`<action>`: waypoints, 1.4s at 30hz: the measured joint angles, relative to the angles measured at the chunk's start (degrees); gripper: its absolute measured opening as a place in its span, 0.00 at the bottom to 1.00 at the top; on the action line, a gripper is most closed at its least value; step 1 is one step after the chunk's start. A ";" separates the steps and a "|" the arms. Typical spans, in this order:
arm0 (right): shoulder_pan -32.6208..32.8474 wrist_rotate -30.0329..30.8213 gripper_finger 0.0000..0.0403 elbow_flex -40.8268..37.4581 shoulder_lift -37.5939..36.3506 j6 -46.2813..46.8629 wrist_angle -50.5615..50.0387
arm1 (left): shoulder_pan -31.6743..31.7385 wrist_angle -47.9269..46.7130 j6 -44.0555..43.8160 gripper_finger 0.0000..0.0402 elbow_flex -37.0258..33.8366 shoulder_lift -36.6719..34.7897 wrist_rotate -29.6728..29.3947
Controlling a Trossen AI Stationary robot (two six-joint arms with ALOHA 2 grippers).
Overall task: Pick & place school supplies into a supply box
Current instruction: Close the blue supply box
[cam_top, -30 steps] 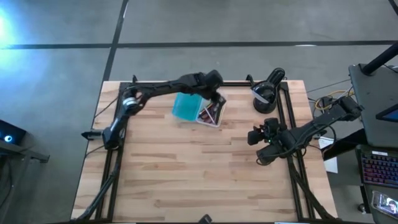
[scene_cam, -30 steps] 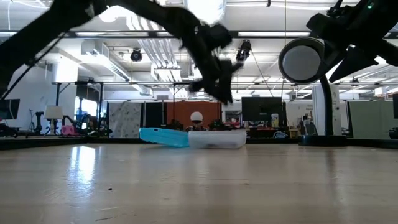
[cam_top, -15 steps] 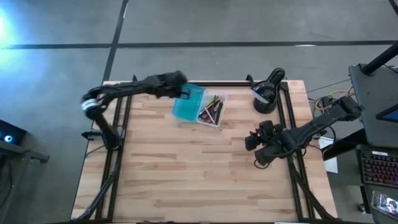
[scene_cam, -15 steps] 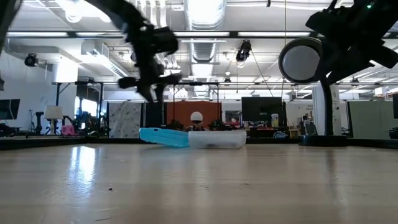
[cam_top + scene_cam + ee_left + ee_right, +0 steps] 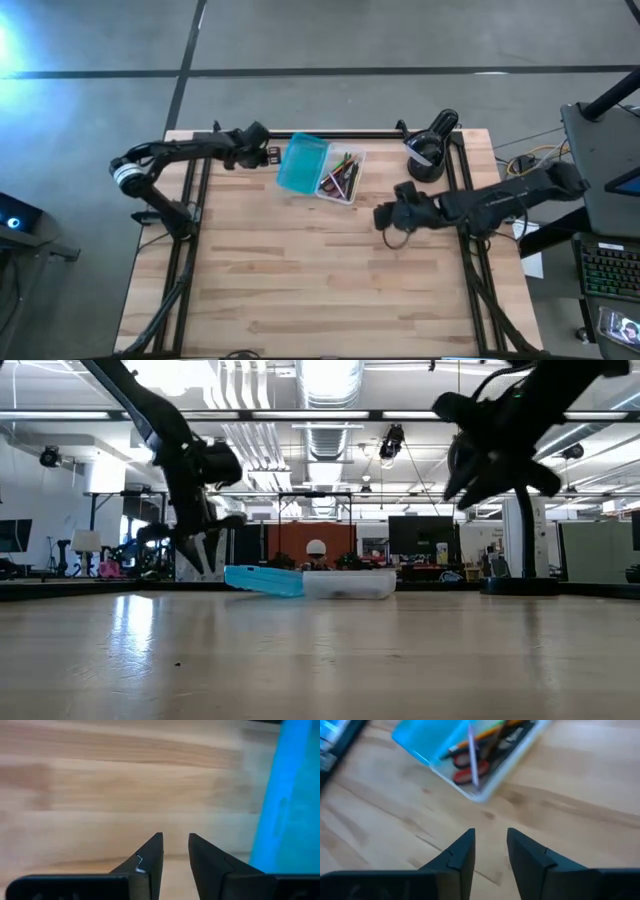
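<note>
Box point(image 5: 318, 169) sits open at far centre of the table point(image 5: 300, 280), turquoise half point(image 5: 301, 164) on the left, clear half point(image 5: 340, 176) on the right. Supplies lie inside the clear half: red scissors point(image 5: 465, 769), a yellow pencil point(image 5: 490, 731), dark pens point(image 5: 340, 180); from above they read as a mixed cluster, can't separate every item

My left gripper point(image 5: 270, 156) is at the far left, just left of the turquoise half, not touching it. Its wrist view shows my fingers point(image 5: 150, 857) a narrow gap apart with nothing between them, bare wood under them, turquoise edge point(image 5: 287, 800) off to one side

My right gripper point(image 5: 383, 217) is right of centre, near side of the box, well apart from it, pointing toward it. Fingers point(image 5: 462, 852) stand slightly apart, empty, over bare wood, the box point(image 5: 470, 755) ahead of them

Low view: box point(image 5: 310, 581) flat on the table, both arms raised above the surface, left gripper point(image 5: 190, 555) lower than the right

Black round device point(image 5: 430, 150) stands at far right, beside the frame rail
</note>
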 joint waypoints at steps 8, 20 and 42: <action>-10.55 -9.82 0.13 -2.04 2.53 -9.77 13.60 | 1.52 3.33 3.14 0.19 0.81 6.47 6.41; -13.17 -13.44 0.07 2.11 17.58 -11.28 17.91 | 1.55 4.63 8.58 0.19 5.77 11.46 7.70; -17.14 -15.57 0.02 2.77 21.32 -14.83 22.45 | 2.92 5.01 14.34 0.19 6.28 13.84 11.00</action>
